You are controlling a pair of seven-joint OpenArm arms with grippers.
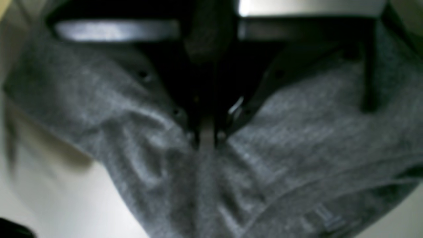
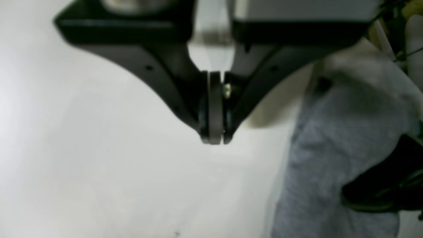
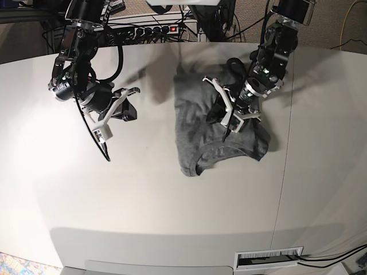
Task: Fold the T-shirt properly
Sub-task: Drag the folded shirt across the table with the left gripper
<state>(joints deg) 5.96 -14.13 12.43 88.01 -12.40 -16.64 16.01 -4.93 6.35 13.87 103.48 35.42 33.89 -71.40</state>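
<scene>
The heather-grey T-shirt (image 3: 198, 123) lies crumpled and partly folded right of the middle of the white table (image 3: 143, 195), its round neck towards the near edge. My left gripper (image 3: 225, 130) is raised above the table, at the shirt's middle. In the left wrist view, my left gripper (image 1: 206, 140) has its jaws shut, with grey cloth (image 1: 297, 138) bunched around the tips. My right gripper (image 3: 105, 150) hangs above bare table well left of the shirt. In the right wrist view, my right gripper (image 2: 214, 137) is shut and empty, with the shirt (image 2: 330, 148) off to the right.
A power strip (image 3: 155, 28) and cables lie along the table's back edge. A seam (image 3: 285, 154) runs down the table right of the shirt. A vent grille (image 3: 268, 259) sits below the near edge.
</scene>
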